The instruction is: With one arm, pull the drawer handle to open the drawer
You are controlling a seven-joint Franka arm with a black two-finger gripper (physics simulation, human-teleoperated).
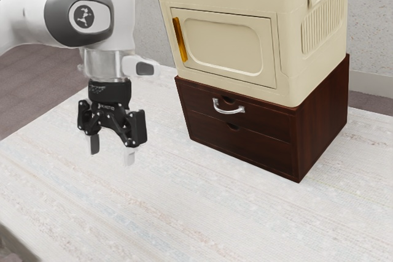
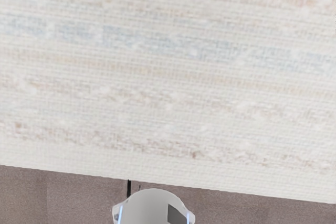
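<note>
Drawer handle (image 1: 228,110): exterior view has it on the upper front of the dark wooden chest (image 1: 325,127), under the cream cabinet (image 1: 224,44), well apart from the gripper (image 1: 112,150), whose fingers stand spread, nothing between them. Wrist view gives pale striped tabletop (image 2: 168,82) and floor (image 2: 63,190) past its edge; best to swing toward the chest, straddle the bar squarely, close firmly, then draw straight out from the front, no twist.

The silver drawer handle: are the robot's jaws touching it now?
Apart. The exterior view shows it plainly: tabletop and part of the brown drawer front lie between the jaws and the silver handle.
</note>
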